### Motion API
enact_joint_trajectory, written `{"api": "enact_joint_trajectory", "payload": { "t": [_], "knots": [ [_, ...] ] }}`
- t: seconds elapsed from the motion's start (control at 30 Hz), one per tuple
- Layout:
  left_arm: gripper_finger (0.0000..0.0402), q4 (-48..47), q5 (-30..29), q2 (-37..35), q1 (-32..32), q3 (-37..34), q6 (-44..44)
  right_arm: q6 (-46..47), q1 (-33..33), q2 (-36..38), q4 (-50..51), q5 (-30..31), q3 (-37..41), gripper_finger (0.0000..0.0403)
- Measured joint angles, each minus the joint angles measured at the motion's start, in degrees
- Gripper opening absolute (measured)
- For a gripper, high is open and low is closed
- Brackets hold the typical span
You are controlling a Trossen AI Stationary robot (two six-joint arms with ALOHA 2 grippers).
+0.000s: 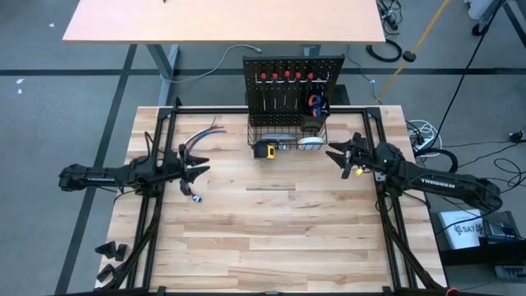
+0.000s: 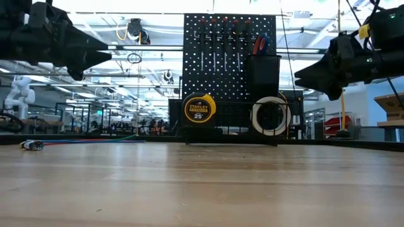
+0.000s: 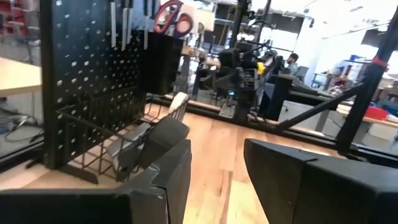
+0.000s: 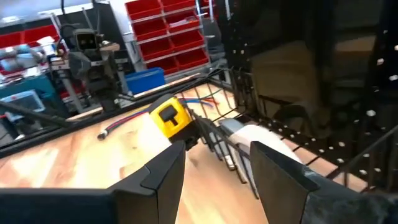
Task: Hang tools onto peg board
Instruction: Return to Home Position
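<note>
Evenly lit from above in the high view, with only faint, soft shadows on the tabletop point(image 1: 271, 222). Backlit in the low view by a bright ceiling point(image 2: 145, 19), leaving the peg board point(image 2: 192, 82) almost a silhouette. Blown out to white overhead in the left wrist view.

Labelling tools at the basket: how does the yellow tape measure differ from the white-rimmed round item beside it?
The yellow tape measure has a black Stanley label; the white-rimmed item is a white ring around a dark centre. The tape measure sits at the wire basket's front edge, on the left arm's side; the white-rimmed item lies inside, nearer the right arm. Both sit low on the peg board.
</note>
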State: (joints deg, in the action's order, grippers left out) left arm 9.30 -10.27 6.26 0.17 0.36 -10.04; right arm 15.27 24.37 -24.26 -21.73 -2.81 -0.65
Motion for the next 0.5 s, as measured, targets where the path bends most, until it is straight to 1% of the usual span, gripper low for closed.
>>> {"api": "enact_joint_trajectory", "payload": {
  "t": [0.17,0.27,0.33,0.43,0.5],
  "knots": [
    [0.0155,-2.26,-2.19,-1.98,0.01,-0.02,0.5,-0.15,-3.53,3.71,4.22,1.3,-0.13,0.0171],
    [0.0155,-3.09,-3.3,-2.62,0.01,-0.02,2.15,-3.03,-6.87,5.88,5.25,1.87,-0.13,0.0171],
    [0.0155,-2.8,-4.65,-2.75,0.01,-0.02,3.6,-5.74,-8.52,7.62,6.13,6.0,-0.13,0.0171],
    [0.0155,-2.79,-6.74,-2.77,0.01,-0.04,4.47,-8.18,-9.49,11.11,8.15,14.48,-0.13,0.0171],
    [0.0155,-2.79,-6.79,-2.77,0.01,-0.04,4.47,-8.37,-9.51,14.12,9.83,16.31,-0.13,0.0171]
  ]
}}
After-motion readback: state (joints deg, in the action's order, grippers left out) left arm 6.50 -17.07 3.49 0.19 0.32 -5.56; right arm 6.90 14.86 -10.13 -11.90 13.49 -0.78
